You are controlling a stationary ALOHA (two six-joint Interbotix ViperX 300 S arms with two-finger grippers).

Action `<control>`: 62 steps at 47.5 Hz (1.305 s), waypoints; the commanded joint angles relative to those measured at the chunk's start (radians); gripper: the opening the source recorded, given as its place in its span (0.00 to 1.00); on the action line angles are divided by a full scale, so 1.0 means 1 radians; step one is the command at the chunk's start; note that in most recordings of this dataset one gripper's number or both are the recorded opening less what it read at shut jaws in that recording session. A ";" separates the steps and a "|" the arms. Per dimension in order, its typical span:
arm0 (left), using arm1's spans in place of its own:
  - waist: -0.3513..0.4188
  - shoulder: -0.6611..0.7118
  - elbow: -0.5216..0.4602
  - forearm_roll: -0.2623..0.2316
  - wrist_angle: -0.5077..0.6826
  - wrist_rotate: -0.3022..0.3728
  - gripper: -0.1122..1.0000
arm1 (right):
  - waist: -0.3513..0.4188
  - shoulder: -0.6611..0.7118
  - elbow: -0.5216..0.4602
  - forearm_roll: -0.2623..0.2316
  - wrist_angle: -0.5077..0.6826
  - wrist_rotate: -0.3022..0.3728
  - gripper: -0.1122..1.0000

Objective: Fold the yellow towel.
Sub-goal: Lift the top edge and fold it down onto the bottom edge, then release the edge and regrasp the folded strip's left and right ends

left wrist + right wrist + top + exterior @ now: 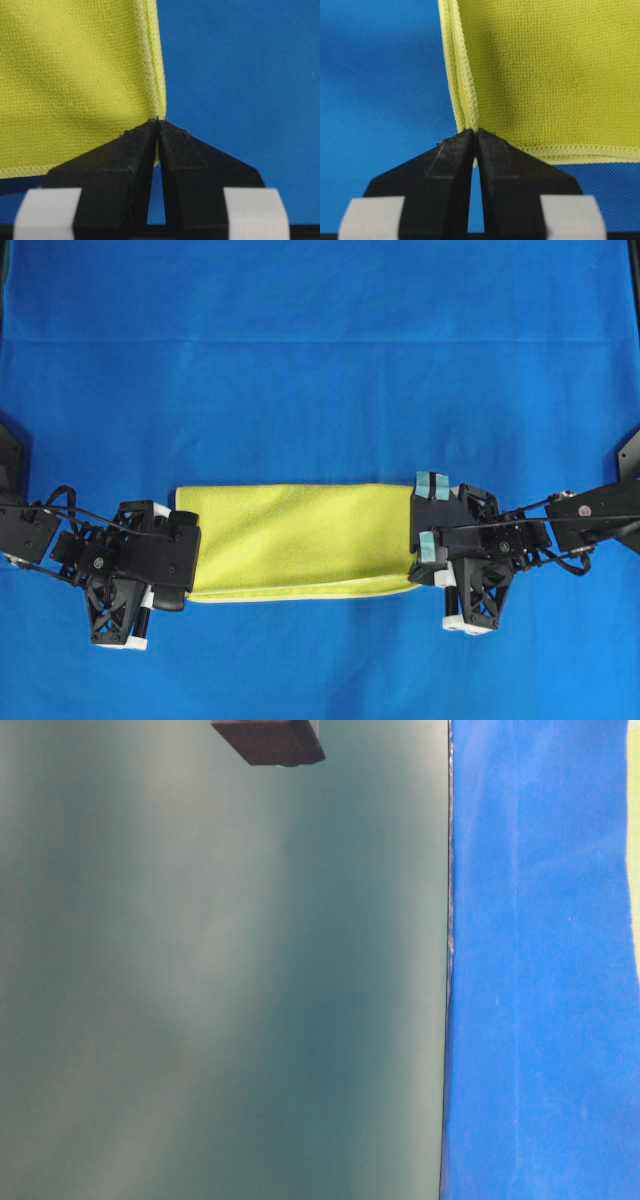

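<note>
Across the middle of the blue tabletop (320,390) the yellow towel (300,540) is lying folded into a long strip, running side to side in the overhead view, with a paler hem peeking out along its lower edge. Both arms are parked at its short ends, one each.

Left pincer (158,121) is squeezed fully together right on the towel's corner, and you can see the stacked stitched hems running straight into the tips, so it's got the doubled edge pinched. From overhead it sits over the strip's left end (178,540).

Right pincer (475,131) is the mirror image: tips pressed together on the layered hem at its own corner, the fabric disappearing between the black fingers (510,165). Overhead, it covers the strip's right end (432,530).

Table-level camera is pretty much useless: mostly a dark green surface, a slab of blue cloth, and just a sliver of yellow at the right edge.
</note>
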 commanded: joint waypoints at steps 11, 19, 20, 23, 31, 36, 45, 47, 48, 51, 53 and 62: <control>0.031 -0.009 -0.017 0.000 -0.012 0.002 0.12 | -0.011 -0.008 -0.012 0.003 0.006 0.009 0.22; 0.018 -0.011 -0.020 0.000 -0.028 -0.002 0.40 | -0.009 -0.012 -0.009 0.000 0.009 0.011 0.65; 0.017 -0.011 -0.020 0.000 -0.028 -0.002 0.46 | -0.009 -0.015 -0.008 0.000 0.009 0.011 0.68; 0.014 -0.021 -0.020 0.000 -0.021 -0.002 0.64 | -0.009 -0.029 -0.003 -0.002 0.014 0.011 0.68; 0.026 -0.084 -0.017 0.000 0.011 0.018 0.85 | -0.020 -0.089 0.018 -0.018 0.025 0.008 0.65; 0.078 -0.127 -0.008 0.002 0.031 0.032 0.81 | -0.061 -0.123 0.034 -0.051 0.025 0.008 0.65; 0.242 -0.167 0.038 0.005 0.035 0.081 0.80 | -0.210 -0.140 0.057 -0.084 0.049 0.005 0.65; 0.267 -0.172 0.048 0.005 0.035 0.092 0.80 | -0.232 -0.138 0.055 -0.094 0.060 0.003 0.65; 0.275 -0.173 0.051 0.005 0.035 0.098 0.80 | -0.238 -0.137 0.055 -0.098 0.063 0.003 0.65; 0.301 -0.170 0.063 0.003 0.029 0.110 0.79 | -0.258 -0.130 0.052 -0.110 0.069 0.003 0.65; 0.313 -0.167 0.067 0.005 0.028 0.117 0.79 | -0.265 -0.126 0.049 -0.117 0.069 0.003 0.65; 0.357 -0.123 0.074 0.005 -0.017 0.137 0.79 | -0.318 -0.069 0.038 -0.144 0.060 0.003 0.65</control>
